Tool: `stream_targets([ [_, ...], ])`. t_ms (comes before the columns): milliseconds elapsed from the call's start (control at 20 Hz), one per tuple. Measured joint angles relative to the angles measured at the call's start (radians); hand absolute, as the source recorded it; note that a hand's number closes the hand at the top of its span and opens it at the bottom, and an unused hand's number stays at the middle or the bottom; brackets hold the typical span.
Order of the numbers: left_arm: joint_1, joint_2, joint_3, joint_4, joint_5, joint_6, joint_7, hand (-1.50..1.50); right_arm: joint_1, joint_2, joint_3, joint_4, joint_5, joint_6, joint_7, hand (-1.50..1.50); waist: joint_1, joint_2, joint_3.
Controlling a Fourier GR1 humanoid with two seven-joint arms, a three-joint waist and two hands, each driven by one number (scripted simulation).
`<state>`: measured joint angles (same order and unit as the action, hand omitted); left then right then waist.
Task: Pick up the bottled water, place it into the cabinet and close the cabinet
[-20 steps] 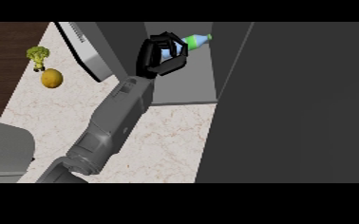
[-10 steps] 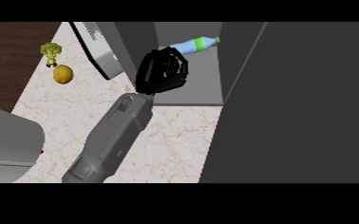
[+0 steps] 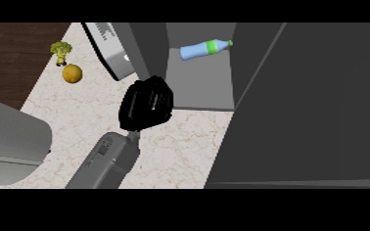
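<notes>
Bottle [image 3: 206, 49] lies on its side deep in the cabinet [image 3: 201, 89], no longer in the left hand [image 3: 148, 103] that carried it a moment ago. Head view, the only one: the hand is released and empty, pulled back over the counter [image 3: 180, 147] beside the open door [image 3: 108, 51]. Placing looks done; closing the door remains.

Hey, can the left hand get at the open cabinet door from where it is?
Probably yes: the left hand sits right by the cabinet door, at its near edge, with nothing between them.
</notes>
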<state>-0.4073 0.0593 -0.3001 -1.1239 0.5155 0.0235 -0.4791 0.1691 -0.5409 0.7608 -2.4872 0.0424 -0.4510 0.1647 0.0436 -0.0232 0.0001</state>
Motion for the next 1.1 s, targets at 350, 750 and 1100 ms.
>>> stream_targets([
  [350, 0.299, 0.117, -0.023, -0.333, 0.025, -0.002, 0.044, 1.5, -0.089, -0.015, 0.053, 0.0, -0.009, 0.081, 0.067, 1.5, 0.007, 0.006, -0.001],
  [750, 0.609, 0.239, -0.02, -0.647, 0.047, -0.022, 0.042, 1.5, -0.209, 0.048, 0.067, 0.016, -0.008, 0.096, 0.204, 1.5, 0.0, 0.01, -0.003],
  [1100, 0.812, 0.337, 0.064, -0.813, 0.104, -0.089, 0.013, 1.5, -0.416, 0.248, 0.086, 0.063, 0.048, 0.073, 0.379, 1.5, -0.009, 0.014, -0.003],
])
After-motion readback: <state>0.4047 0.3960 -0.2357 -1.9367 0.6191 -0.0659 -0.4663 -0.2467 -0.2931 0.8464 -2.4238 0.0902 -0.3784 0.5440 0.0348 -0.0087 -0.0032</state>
